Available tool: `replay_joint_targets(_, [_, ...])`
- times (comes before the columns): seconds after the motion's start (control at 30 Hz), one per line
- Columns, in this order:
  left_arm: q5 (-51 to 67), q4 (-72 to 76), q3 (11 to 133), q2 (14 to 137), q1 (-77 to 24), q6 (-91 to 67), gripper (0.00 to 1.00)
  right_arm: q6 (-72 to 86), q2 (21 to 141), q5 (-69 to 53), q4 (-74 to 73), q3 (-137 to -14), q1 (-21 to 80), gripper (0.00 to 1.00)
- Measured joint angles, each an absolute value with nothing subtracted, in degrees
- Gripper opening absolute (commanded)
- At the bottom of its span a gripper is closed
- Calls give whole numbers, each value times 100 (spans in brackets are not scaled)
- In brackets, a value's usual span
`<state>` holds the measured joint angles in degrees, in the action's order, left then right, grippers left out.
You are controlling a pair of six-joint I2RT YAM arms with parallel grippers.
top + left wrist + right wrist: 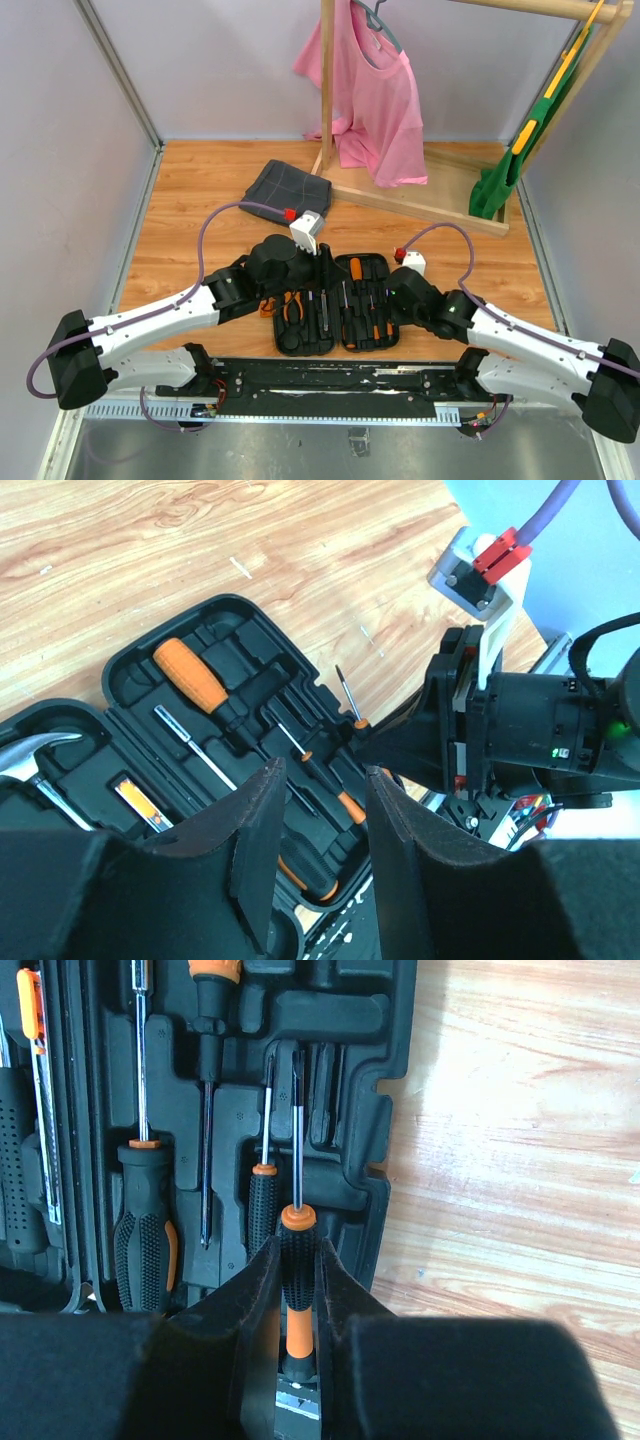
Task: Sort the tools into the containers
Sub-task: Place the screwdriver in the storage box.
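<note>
Slim screwdriver w/ ribbed black-and-orange handle (pixel 297 1222) is clenched by its handle in the right claw (pixel 297 1265). Its shaft points away from the claw along a narrow groove in the right half of the open black plastic tool case (pixel 340 1015), which lies by the near edge of the wooden tabletop (pixel 520 1160), approx mid-width. Can't tell if the shaft is seated or just above the groove. Just beside it on the hinge side lies a shorter black-handled screwdriver (pixel 262 1195); on the rim side are empty narrow grooves (pixel 328 1100), then the case wall. Step in hand, I'd judge, is seating this one. To do it well: get the shaft parallel w/ its groove, lower straight, handle into the wider recess, no skew toward the neighbour's handle. Let go only once the handle bottoms out, then lift straight up so the fingers don't drag it back out. Left claw (pixel 320 790) is released, nothing between its fingers, hanging above the case close to the right arm, so mind arm-to-arm contact. Further out: orange-handled pliers (pixel 293 307) and steel-headed hammer (pixel 40 748) sit in the case's left half, and a dark grey checked cloth (pixel 288 187) lies beyond the case toward the far edge.
</note>
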<state>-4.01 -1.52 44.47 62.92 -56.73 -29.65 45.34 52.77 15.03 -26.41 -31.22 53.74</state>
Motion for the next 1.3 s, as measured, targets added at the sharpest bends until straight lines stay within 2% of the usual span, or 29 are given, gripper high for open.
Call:
replay_joint_targets(0.3, [-410,-134,4447,6292,-5671,-2987,42,4434,5710,1426,-2528,-3122,5374,3])
replay_joint_targets(0.57, [-423,-137,4447,6292,-5671,-2987,42,4386,6060,1352,-2445,-3135,5374,10])
replay_joint_targets(0.93, [-445,-134,4445,6292,-5671,-2987,42,4370,6132,1354,-2508,-3212,5374,31])
replay_joint_targets(1.3, [-445,-73,4416,6302,-5671,-2991,41,4362,5756,1398,-2775,-3275,5374,37])
